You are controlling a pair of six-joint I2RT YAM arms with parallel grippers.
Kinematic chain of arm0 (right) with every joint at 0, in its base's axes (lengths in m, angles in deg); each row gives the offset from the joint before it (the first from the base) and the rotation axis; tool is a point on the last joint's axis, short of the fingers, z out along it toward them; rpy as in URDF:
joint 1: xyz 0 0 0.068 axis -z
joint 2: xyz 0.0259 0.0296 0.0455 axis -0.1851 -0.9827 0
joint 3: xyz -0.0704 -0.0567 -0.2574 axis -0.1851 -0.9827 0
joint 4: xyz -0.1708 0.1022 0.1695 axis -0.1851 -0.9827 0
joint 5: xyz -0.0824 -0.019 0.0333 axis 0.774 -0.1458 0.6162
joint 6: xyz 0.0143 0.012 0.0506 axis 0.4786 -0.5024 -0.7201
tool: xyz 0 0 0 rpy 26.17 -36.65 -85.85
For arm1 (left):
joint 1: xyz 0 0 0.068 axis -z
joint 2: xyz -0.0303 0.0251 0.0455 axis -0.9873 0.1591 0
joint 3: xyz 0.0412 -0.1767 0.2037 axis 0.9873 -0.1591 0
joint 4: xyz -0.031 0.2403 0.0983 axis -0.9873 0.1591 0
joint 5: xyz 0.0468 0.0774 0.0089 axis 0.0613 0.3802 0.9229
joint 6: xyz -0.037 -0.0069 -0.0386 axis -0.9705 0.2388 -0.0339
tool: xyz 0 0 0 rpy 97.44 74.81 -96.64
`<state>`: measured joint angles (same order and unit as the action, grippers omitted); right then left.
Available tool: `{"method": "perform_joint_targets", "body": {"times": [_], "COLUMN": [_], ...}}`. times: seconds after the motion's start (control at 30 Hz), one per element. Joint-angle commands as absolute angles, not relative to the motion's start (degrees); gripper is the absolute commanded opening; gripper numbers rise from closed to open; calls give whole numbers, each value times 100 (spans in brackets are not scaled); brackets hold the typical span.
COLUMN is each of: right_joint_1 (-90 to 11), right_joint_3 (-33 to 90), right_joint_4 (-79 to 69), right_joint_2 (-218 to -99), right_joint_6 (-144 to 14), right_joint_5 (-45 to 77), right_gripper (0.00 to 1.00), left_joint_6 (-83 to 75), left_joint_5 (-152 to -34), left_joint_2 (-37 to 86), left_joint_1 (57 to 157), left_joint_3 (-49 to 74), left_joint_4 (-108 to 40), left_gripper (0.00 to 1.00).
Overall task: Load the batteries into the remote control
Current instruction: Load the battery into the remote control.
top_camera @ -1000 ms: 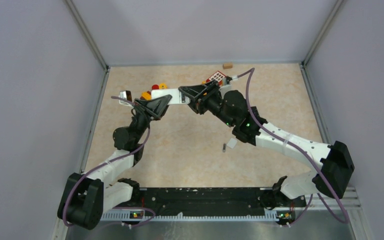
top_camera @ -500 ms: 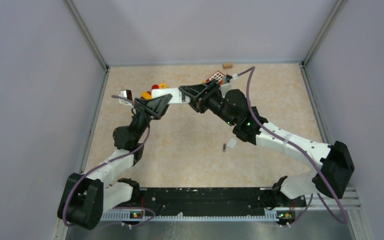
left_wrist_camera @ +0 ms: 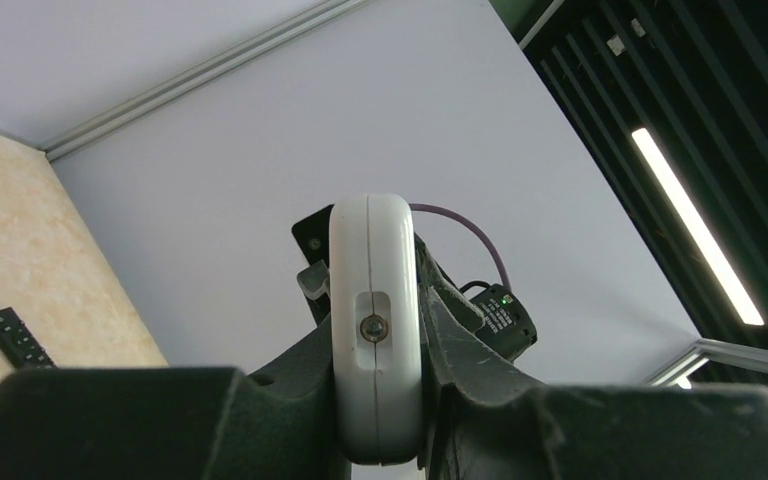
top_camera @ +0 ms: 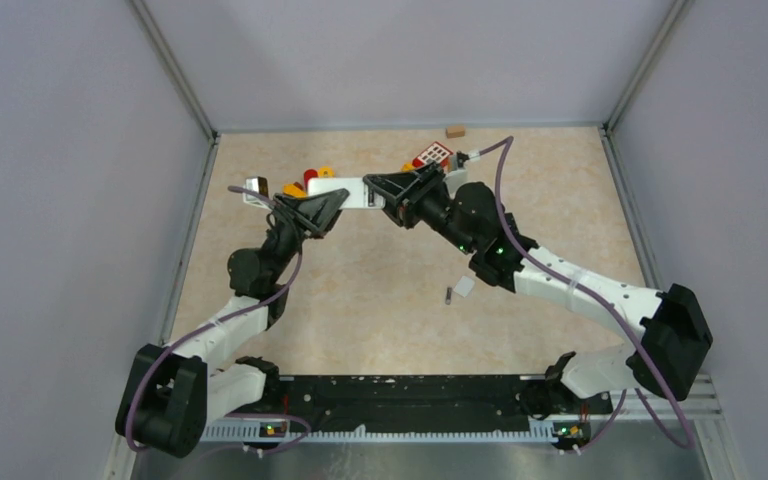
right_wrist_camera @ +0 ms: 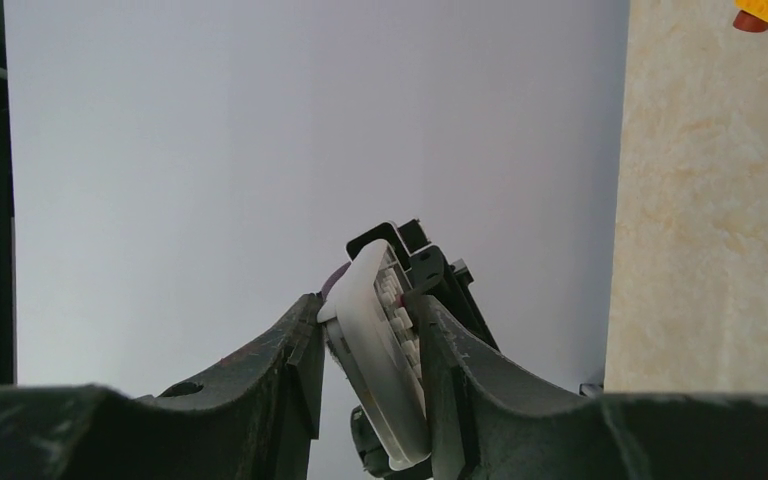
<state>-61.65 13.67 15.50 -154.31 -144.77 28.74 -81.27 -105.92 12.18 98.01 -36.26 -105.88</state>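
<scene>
1. two end effectors meet over the far middle of the worktop (top_camera: 360, 300), both gripping one white remote (top_camera: 348, 193), which is held up off the surface and runs roughly level between them
2. left end effector (top_camera: 334, 200) is closed partway, its fingers (left_wrist_camera: 455, 345) pressed against both flat faces of the white remote's left end; its wrist view looks at the remote end-on, a narrow edge with a small round LED facing the camera
3. right end effector (top_camera: 372, 188) is also closed partway, onto the other end; in its wrist view the remote sits tilted between the two fingers (right_wrist_camera: 440, 340), key side toward the right-hand one, touching both
4. one dark grey battery (top_camera: 447, 296) lies on the worktop below the right forearm, well apart from the remote and just beside a small white piece (top_camera: 464, 286)
5. the other batteries i cannot make out in any view
6. a black remote (left_wrist_camera: 15, 338) lies flat on the worktop near the wall, and coloured toy pieces (top_camera: 310, 178) sit just behind the left end effector
</scene>
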Motion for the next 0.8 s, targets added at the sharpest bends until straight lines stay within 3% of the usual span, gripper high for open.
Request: {"method": "perform_joint_targets", "body": {"times": [0.0,0.23,0.37,0.63,0.77], "right_joint_1": [-6217,-6222,-6180,-5783,-5590], "right_joint_3": [1098,937,860,782,1126], "right_joint_4": [1267,1472,1635,2579,2440], "right_joint_2": [-15273,-15239,-15136,-14942,-14950], "right_joint_6": [-14523,-14594,-14528,-14302,-13932], "right_joint_5": [2414,2311,2527,2340,1942], "right_gripper": [8,15,37,70,82], "left_joint_6": [-7713,-7818,-7907,-8036,-8092], "left_joint_5": [-10578,-10682,-10678,-10692,-10709], "left_joint_2": [1160,1207,1116,1133,1209], "left_joint_1": [9772,9772,9772,9772,9772], "left_joint_3": [-3321,-3293,-3438,-3685,-3707], "left_joint_4": [-11079,-11364,-11311,-11290,-11324], "left_gripper": [0,0,0,0,0]}}
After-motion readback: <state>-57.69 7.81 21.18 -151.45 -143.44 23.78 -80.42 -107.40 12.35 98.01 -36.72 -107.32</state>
